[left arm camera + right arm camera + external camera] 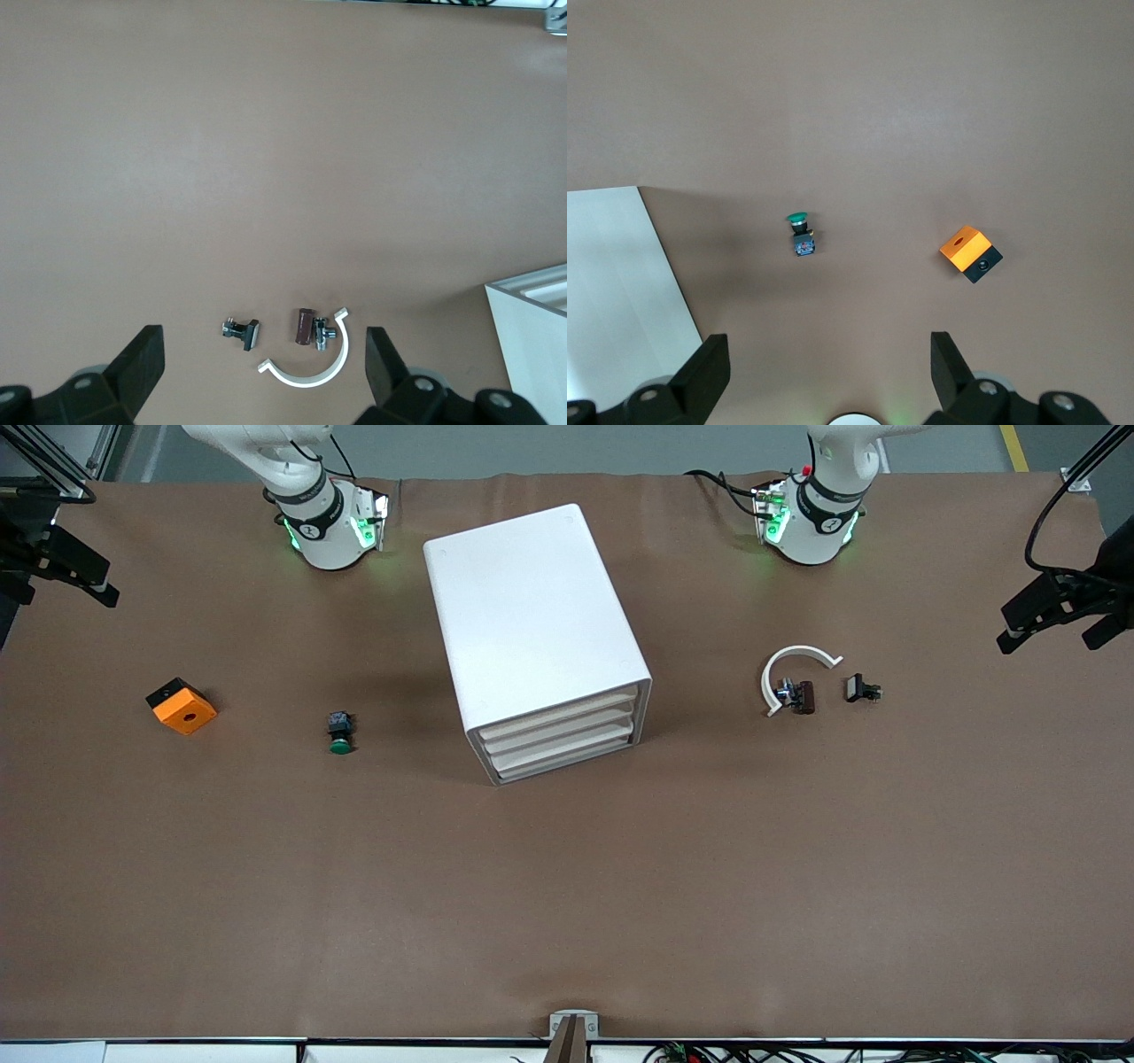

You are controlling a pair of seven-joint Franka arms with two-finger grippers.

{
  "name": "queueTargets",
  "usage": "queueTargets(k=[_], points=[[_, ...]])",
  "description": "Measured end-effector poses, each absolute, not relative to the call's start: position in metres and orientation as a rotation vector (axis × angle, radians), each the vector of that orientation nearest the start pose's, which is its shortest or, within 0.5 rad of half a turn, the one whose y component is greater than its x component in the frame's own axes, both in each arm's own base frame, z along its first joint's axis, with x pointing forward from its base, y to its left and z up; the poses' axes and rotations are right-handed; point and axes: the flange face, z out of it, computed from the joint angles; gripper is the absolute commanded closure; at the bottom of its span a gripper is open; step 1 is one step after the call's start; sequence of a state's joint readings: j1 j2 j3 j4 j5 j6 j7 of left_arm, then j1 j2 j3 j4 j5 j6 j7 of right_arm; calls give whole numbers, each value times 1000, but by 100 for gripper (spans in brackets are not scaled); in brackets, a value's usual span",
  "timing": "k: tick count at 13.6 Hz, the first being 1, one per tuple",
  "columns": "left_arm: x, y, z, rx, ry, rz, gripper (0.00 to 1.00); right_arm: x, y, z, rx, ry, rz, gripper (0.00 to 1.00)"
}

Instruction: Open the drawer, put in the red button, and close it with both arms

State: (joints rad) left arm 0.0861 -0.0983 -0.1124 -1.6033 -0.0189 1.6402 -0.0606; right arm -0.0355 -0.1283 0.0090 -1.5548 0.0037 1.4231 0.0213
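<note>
Closest to the camera is the boxy white plastic drawer cabinet, standing mid-worktop with its three stacked drawers all pushed in. No idea what's inside them, and nothing has gone in yet.

The red button is the tricky bit. My best guess is that it's the small dark-red piece with a chrome bit on one end, lying on its side almost straight under the left tool. It's tucked inside the curve of a thin white plastic half-ring, and I can't tell if they touch. A little black-and-chrome part lies just beside them, also under that tool.

The left tool hangs high over that cluster with its fingers spread wide and holding nothing. The right tool is just as wide and empty, up over the small green-capped push-button and the orange square box with a black base. That box has a hole in its top, and I can't see anything in it.

Handling-wise, I'd expect the button to be light, hard plastic that won't squash. It's tiny, though, and the rounded cap is probably slick. I'd pinch across the flat sides of the body, not the cap, and come in so the fingers don't snag the half-ring.
</note>
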Motion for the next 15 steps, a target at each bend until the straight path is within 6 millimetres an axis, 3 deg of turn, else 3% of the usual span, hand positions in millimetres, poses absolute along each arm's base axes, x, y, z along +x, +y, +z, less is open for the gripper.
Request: queueTargets(k=[7, 11, 15], points=[[529, -22, 667, -3154, -42, -204, 0, 496, -28, 687, -3106, 135, 5, 0], [529, -21, 663, -3154, -44, -193, 0, 494, -28, 690, -3104, 134, -3, 0], [530, -19, 672, -3153, -52, -227, 0, 494, -28, 690, -3104, 134, -5, 0]])
